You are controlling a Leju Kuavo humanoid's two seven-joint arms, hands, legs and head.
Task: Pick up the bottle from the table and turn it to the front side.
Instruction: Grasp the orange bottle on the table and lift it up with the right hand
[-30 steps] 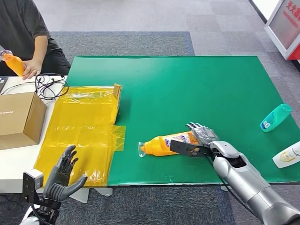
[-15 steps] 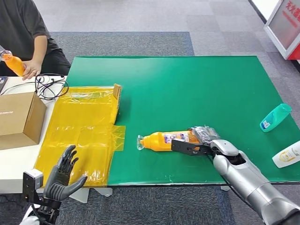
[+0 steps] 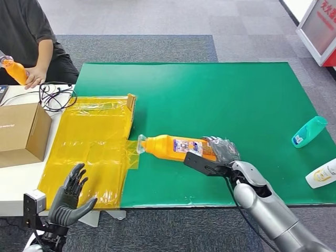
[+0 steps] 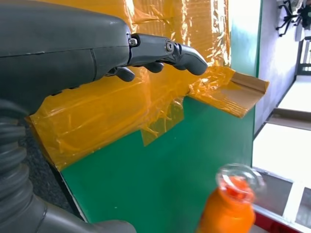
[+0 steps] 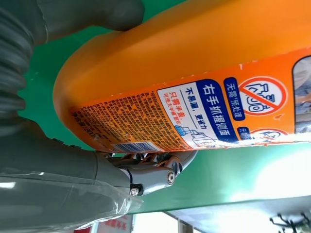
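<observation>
Glossy orange plastic bottle (image 3: 178, 147); matt green mat (image 3: 238, 100); shiny yellow film (image 3: 91, 142)

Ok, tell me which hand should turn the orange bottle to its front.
The right hand: it already grips the orange bottle at its base, lifted over the green mat. The left hand hangs open, off the table's near edge.

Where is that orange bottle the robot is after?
In the head view the orange bottle is gripped at its base by the right hand, over the green mat, its clear cap pointing toward the yellow plastic sheet.
</observation>
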